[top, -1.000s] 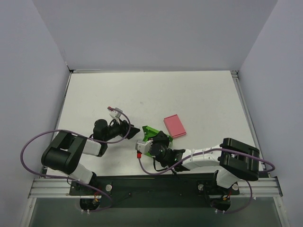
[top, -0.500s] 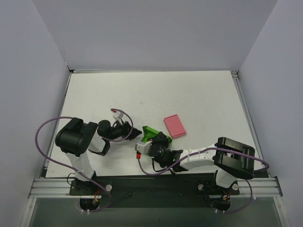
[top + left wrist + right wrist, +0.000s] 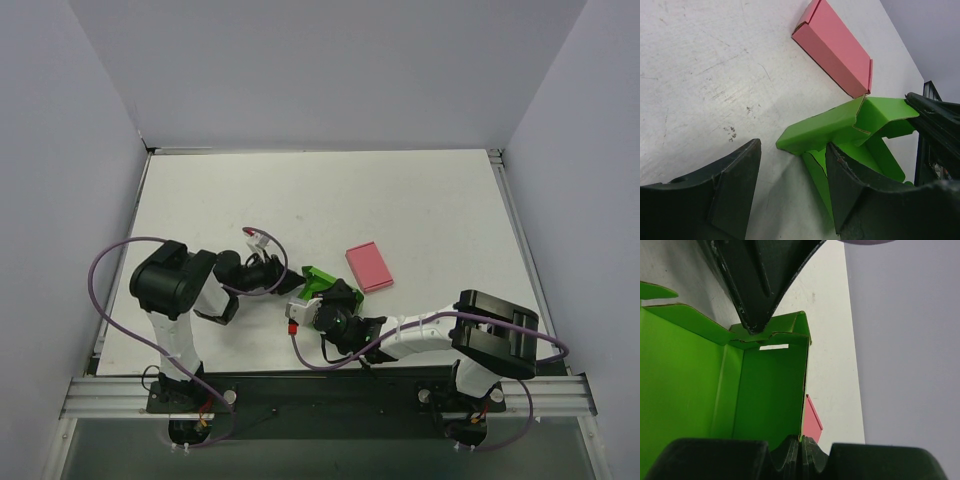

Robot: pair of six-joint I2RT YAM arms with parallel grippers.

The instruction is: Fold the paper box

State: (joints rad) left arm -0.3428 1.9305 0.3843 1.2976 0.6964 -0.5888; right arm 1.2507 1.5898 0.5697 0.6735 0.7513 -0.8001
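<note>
Pale grey walls [image 3: 330, 70] enclose a white bench [image 3: 420, 200]. From above, the paper box [image 3: 318, 279] is seen half formed near the middle of the bench's near edge. A pink box [image 3: 369, 267] lies just beside it, on the side toward the far right corner. The left gripper [image 3: 289, 280] is set at the box's left end and the right gripper [image 3: 328, 296] at its near side.

From the left wrist, the jaws are seen parted, with the corner of a raised green flap [image 3: 825, 127] lying between the fingers [image 3: 735, 185], unpinched. The flap is best met squarely and pressed over slowly, so that the thin card is creased along its score and not buckled.

From the right wrist, the fingers [image 3: 790, 455] are seen closed on the edge of one side wall, so the box is steadied. That pinch should be firm and the wall left upright, since a lean would likely pull a tab away from the slot [image 3: 774, 346] in the end wall.
</note>
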